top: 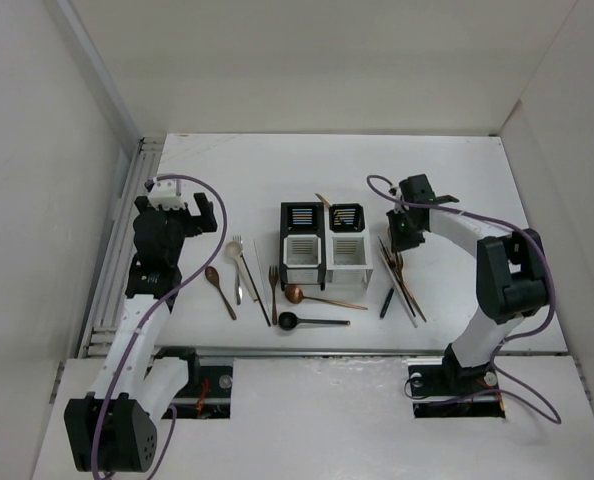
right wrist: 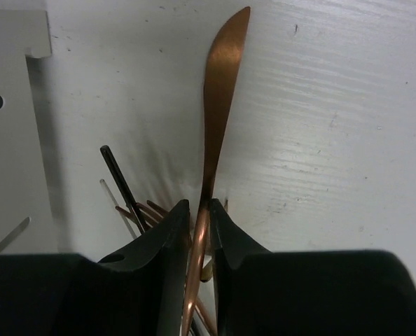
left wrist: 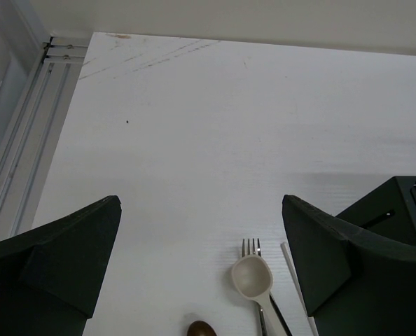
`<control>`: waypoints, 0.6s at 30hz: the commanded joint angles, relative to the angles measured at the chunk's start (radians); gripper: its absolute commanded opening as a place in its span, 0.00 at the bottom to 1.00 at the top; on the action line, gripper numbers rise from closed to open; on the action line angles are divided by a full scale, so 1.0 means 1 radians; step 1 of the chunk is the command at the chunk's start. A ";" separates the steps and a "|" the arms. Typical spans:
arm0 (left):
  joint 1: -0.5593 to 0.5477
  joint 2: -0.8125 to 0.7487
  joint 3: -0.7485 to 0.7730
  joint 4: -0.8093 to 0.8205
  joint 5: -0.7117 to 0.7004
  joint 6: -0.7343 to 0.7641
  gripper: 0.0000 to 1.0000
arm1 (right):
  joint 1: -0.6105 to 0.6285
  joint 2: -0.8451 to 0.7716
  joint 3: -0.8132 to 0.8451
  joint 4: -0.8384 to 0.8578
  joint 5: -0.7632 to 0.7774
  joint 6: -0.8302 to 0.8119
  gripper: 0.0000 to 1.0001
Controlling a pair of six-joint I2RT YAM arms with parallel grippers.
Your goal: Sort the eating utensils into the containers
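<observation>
Right wrist: right claw [right wrist: 199, 211] pinches slim, glossy copper knife [right wrist: 222, 87].

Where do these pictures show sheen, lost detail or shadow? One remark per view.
Right wrist: the slim copper knife gleams along its blade; the right gripper shut on it is featureless black. Left wrist: the open left gripper is dark, the pale rounded spoon crisp. Top external: even light, faint shadows on the white table.
</observation>
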 commanded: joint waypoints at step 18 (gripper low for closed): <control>0.009 -0.023 -0.005 0.030 0.004 -0.009 1.00 | 0.008 0.110 0.081 0.003 0.079 -0.003 0.19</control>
